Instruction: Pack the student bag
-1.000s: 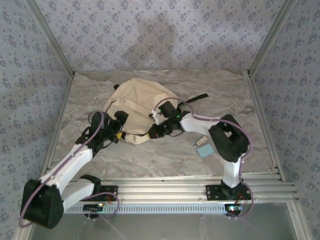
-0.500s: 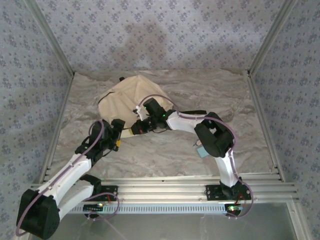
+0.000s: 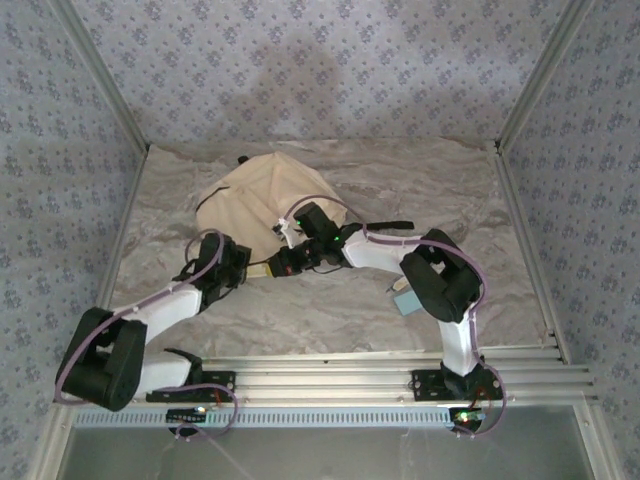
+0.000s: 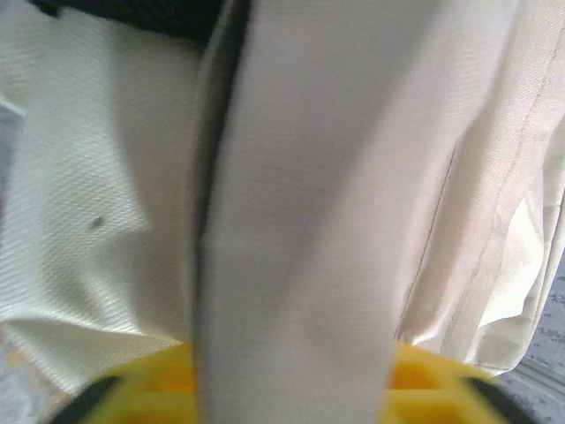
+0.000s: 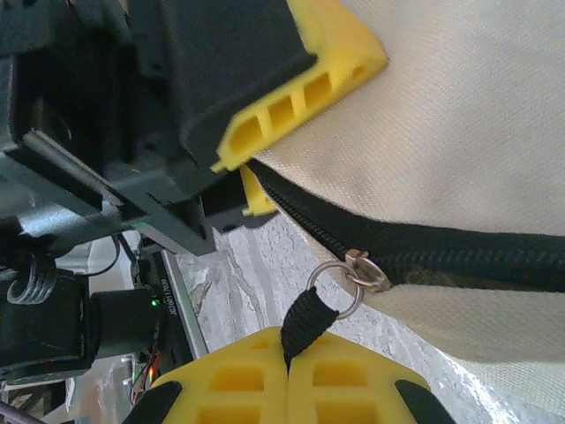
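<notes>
The soft cream cloth student bag [image 3: 262,195] lies flat on the grey wrinkled table cover [image 3: 330,310], toward the back and a bit to the left. Its near edge sits right at both grippers. A black zipper line [image 5: 459,261] runs along that edge. A small silver ring [image 5: 340,287] hangs from the zipper, and a black cloth pull loop [image 5: 305,322] hangs from the ring. The right gripper [image 5: 287,375] has its yellow pads pressed tight together on that loop. Just to its left, the left gripper [image 4: 291,393] has a fold of the bag's cloth running between its yellow pads [image 4: 424,380]. That picture is blurry, but the jaws look closed on the fold. A black strap [image 3: 388,225] pokes out on the bag's right side. A small light blue flat thing [image 3: 405,302] lies on the cover near the right arm, well apart from the bag.
</notes>
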Action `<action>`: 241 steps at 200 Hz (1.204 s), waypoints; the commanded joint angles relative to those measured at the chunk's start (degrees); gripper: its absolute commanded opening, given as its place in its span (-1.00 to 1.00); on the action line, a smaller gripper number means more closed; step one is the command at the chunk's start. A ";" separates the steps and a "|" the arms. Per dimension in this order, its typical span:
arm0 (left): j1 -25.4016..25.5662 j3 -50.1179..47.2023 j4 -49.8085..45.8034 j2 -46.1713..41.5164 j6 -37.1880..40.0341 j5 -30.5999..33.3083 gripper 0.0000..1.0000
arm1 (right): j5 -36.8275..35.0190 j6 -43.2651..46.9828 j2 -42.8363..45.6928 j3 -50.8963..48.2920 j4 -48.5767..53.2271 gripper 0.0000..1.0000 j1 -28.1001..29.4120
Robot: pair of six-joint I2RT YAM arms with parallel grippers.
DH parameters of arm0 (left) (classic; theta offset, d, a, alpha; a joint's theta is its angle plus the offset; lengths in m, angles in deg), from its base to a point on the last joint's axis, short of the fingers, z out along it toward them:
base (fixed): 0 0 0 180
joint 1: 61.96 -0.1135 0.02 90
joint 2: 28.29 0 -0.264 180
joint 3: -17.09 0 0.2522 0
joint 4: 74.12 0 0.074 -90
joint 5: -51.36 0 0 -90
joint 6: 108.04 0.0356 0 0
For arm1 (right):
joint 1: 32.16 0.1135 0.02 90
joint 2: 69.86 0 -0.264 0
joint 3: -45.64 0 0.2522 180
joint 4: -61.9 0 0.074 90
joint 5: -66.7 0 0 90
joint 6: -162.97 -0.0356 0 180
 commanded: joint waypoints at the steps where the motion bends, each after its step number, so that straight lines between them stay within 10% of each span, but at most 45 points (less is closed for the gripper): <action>1: -0.33 2.81 3.53 0.91 1.75 0.34 -1.00 | -0.21 1.75 2.97 -0.96 3.13 -1.00 -0.60; 74: -5.08 -1.62 -6.73 -9.88 6.18 -0.18 -1.00 | -8.96 9.15 5.74 -6.71 15.85 -1.00 -22.00; 162: -5.26 0.82 -11.70 -10.84 13.13 -1.20 -1.00 | -7.88 10.91 12.21 -7.22 21.41 -1.00 -19.93; 187: -6.49 4.87 -17.70 -9.50 21.03 -1.80 -0.64 | -12.05 14.18 16.24 -6.25 24.77 -0.55 -19.68; 203: -7.48 5.62 -19.29 -8.75 22.05 -2.74 0.44 | -15.99 17.86 16.44 -2.48 27.96 -0.33 -18.27; 216: -7.46 6.82 -20.65 -8.55 22.97 -3.71 0.78 | -19.78 19.64 15.12 0.92 29.87 -0.19 -16.51; 241: -4.26 13.21 -24.79 -9.21 33.08 -3.35 0.84 | -25.03 17.68 10.69 6.25 33.02 -0.09 -14.53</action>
